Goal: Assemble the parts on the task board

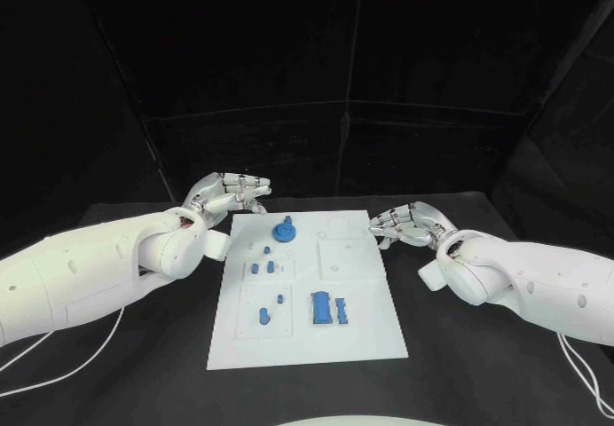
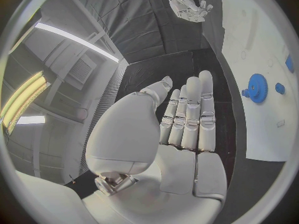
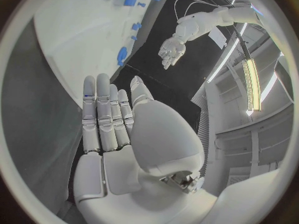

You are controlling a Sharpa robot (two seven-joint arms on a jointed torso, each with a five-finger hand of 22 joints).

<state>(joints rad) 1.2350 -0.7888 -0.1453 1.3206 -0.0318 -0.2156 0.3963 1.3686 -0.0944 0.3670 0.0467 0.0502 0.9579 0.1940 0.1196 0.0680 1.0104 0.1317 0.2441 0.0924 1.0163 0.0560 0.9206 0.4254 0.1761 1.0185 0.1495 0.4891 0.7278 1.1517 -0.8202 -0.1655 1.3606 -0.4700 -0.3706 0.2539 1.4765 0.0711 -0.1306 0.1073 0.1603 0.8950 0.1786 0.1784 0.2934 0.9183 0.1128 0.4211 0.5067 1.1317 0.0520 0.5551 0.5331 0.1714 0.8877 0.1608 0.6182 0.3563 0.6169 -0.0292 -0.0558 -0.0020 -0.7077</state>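
- The task board (image 1: 307,333) lies at the centre of the head view, both hands flanking its far corners.
- The left hand (image 1: 228,195), upper left, and the right hand (image 1: 407,224), right of centre, are spread and hold nothing.
- The rectangular block (image 1: 321,307) lies lower centre; the gear (image 1: 284,232) stands near the top.
- I'd reach for one part at a time, approaching from above and not brushing its neighbours.

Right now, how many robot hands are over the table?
2. The left hand is by the task board's far left corner; the right hand is at its far right edge. Both hold nothing.
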